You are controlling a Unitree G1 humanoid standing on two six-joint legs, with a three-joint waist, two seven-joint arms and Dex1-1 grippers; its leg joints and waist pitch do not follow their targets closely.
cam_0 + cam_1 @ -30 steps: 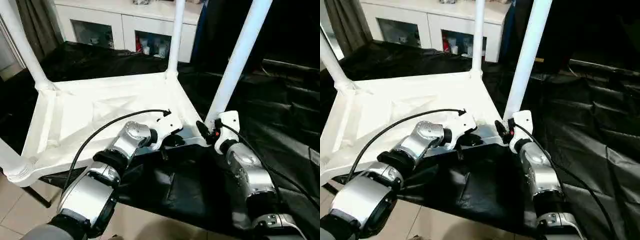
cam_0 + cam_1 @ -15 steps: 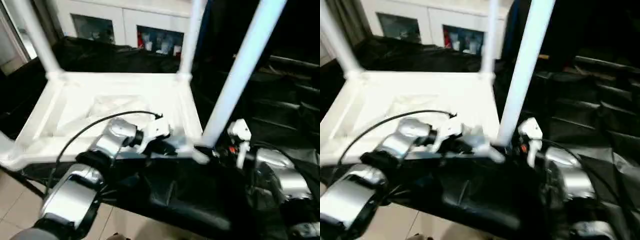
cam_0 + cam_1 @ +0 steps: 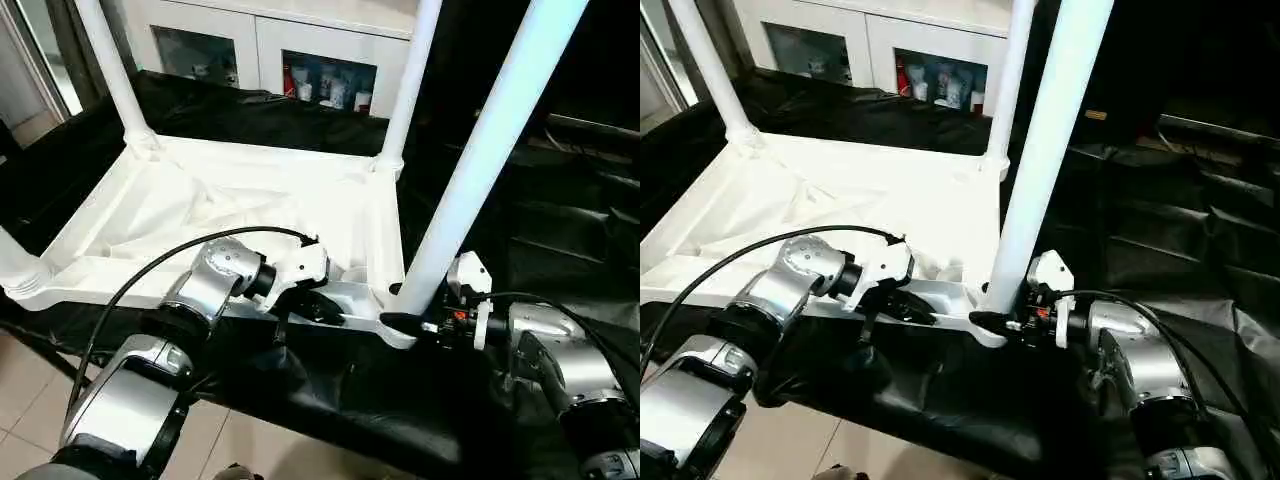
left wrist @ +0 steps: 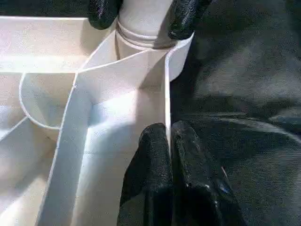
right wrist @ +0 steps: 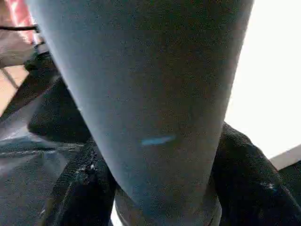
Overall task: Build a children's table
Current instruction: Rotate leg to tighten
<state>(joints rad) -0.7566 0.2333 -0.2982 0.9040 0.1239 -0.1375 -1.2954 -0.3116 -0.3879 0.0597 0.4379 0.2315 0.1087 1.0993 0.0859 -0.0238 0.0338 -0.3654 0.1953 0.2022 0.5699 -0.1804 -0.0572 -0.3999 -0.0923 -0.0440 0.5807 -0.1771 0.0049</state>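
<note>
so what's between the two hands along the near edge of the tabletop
Just the tabletop's white near rim, seen in the left eye view: the left hand pinches it, and the right hand grips the corner leg.

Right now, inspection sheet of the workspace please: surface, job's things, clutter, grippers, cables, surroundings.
Surface: black sheet over the work area, creased; tiled floor at the near edge.
Job's things: table top lies underside up; legs stand in all four corner sockets, including the near right leg; the near left leg runs out at the picture's left edge.
Clutter: nothing seen.
Grippers: left gripper shut on the table top's near rim wall; right gripper closed around the near right leg just above its socket.
Cables: black cable arcs over the left forearm; another runs along the right forearm.
Surroundings: white glass-door cabinet behind.
</note>
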